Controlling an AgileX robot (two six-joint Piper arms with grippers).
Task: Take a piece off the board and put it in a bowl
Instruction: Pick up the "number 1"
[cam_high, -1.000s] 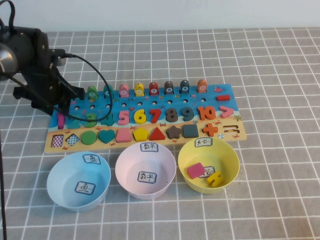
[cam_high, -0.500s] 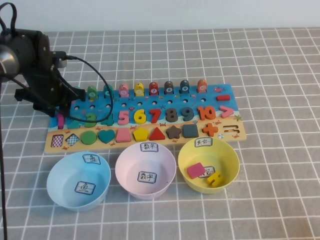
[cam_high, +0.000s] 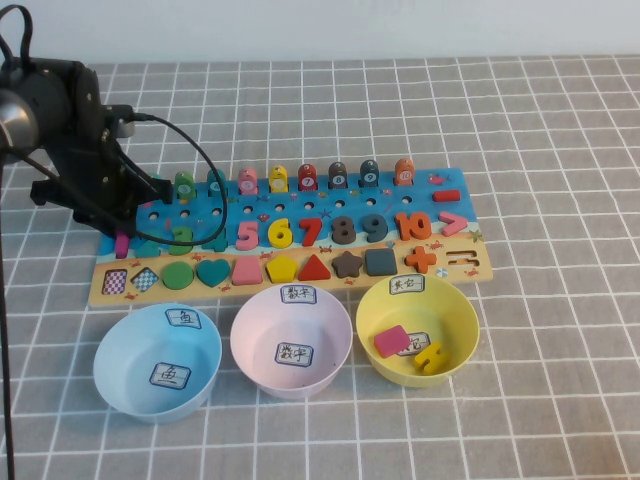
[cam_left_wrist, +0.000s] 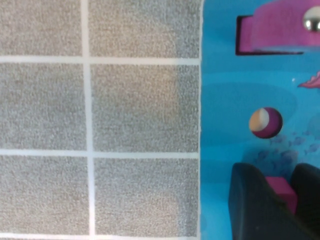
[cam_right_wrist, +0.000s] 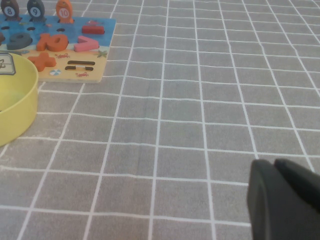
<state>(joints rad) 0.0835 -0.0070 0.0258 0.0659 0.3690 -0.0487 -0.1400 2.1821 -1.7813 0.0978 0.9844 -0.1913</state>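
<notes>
Overhead: left gripper (cam_high: 118, 232) low over board (cam_high: 300, 272) left end, toward table's left edge, clamped on piece (cam_high: 121, 244); pink bowl (cam_high: 291, 342) near front edge. Left wrist: fingers (cam_left_wrist: 252, 200) pinch piece (cam_left_wrist: 281, 192). Right wrist: right gripper (cam_right_wrist: 274, 167) closed, empty, over right-side cloth (cam_right_wrist: 200, 125).
</notes>
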